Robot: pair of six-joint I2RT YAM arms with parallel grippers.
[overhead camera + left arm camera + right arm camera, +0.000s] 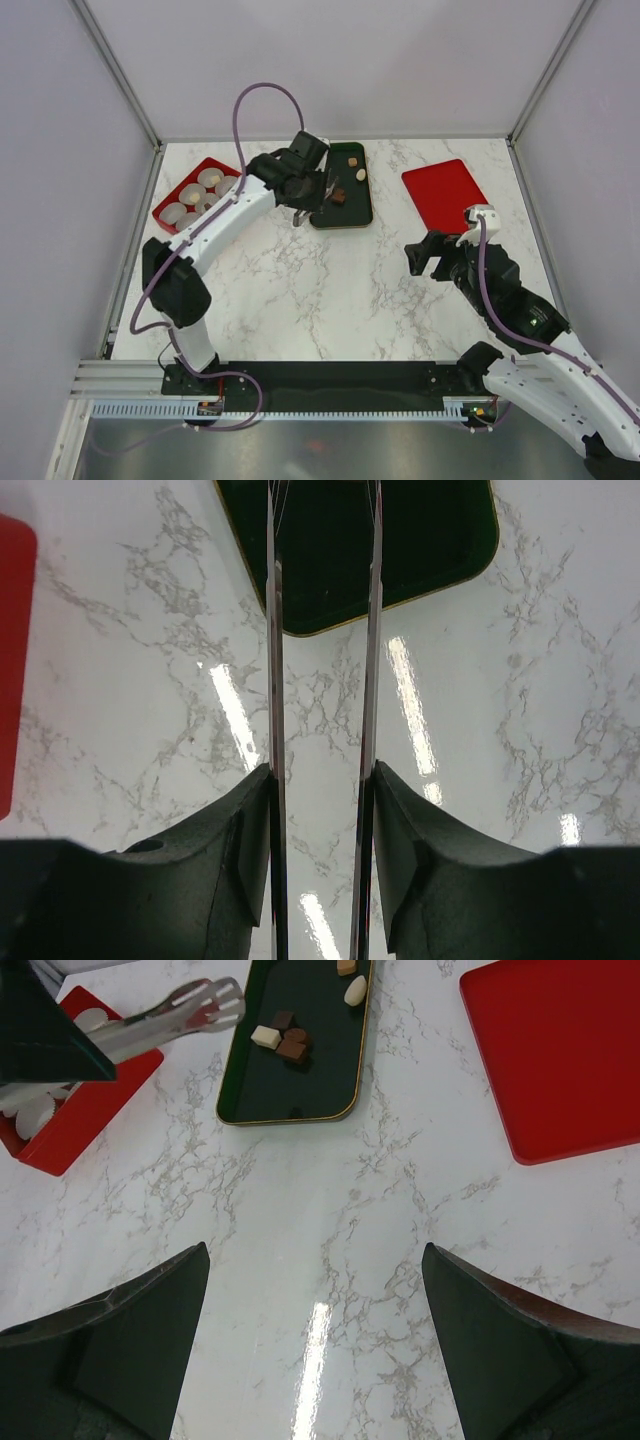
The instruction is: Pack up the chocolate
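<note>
Several small chocolates lie in a dark green tray [352, 212]: a dark brown and cream cluster [338, 197], a cream one [360, 175] and a tan one [355, 160]. The right wrist view shows the cluster [285, 1040] and the cream one [355, 990] in the tray [290, 1090]. My left gripper [305, 190] [322, 775] is shut on long metal tongs [275, 680]. The tongs' tips [215, 1005] hang slightly parted over the tray's left edge, holding nothing. My right gripper [425, 255] [315, 1250] is open and empty above bare marble, nearer than the tray.
A red box [165, 203] [80, 1120] with several white paper cups [198, 193] stands at the back left. A flat red tray [443, 192] [560, 1060] lies at the back right. The green tray's near end also shows in the left wrist view [400, 540].
</note>
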